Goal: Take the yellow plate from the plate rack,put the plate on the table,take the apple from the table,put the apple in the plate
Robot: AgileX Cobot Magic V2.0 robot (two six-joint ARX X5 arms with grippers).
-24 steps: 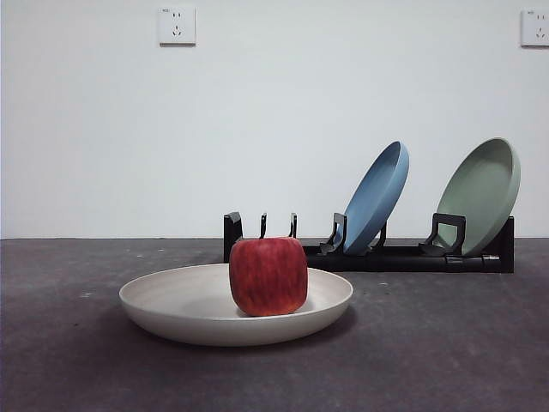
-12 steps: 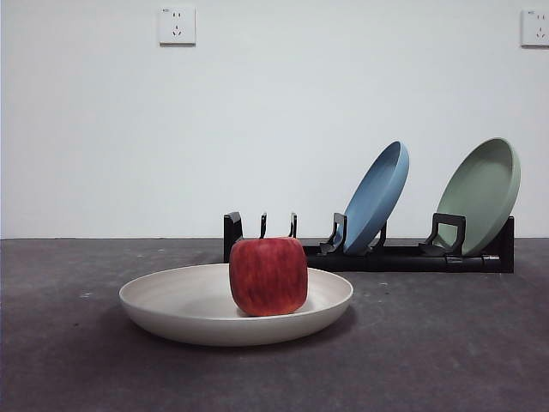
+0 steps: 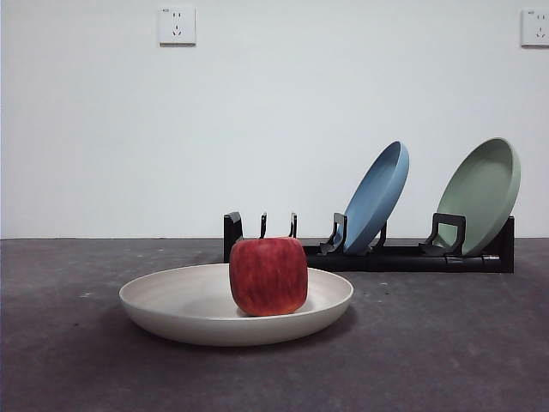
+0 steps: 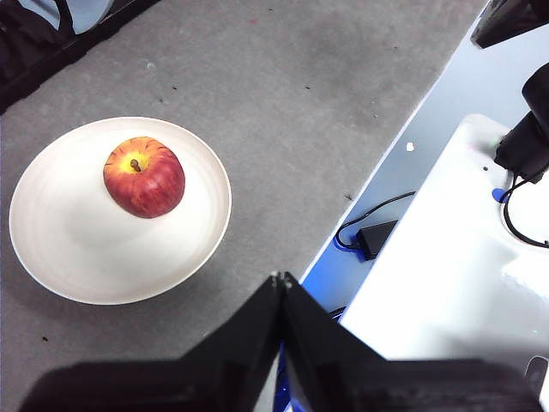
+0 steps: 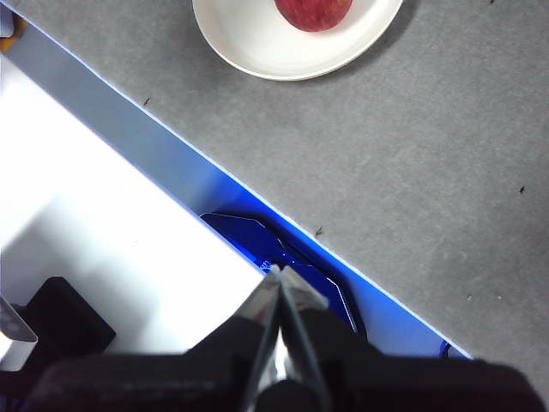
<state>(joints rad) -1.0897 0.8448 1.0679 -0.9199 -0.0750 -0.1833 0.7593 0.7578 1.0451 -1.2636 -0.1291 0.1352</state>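
Left gripper (image 4: 280,279) and right gripper (image 5: 279,273) hang closed, seemingly empty, near the table (image 3: 446,343) edge.

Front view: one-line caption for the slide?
Apple sits in the yellow plate on the table; blue plate and green plate lean in the plate rack.

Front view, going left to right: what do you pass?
Yellow plate with the apple in it → blue plate → green plate, both standing in the rack.
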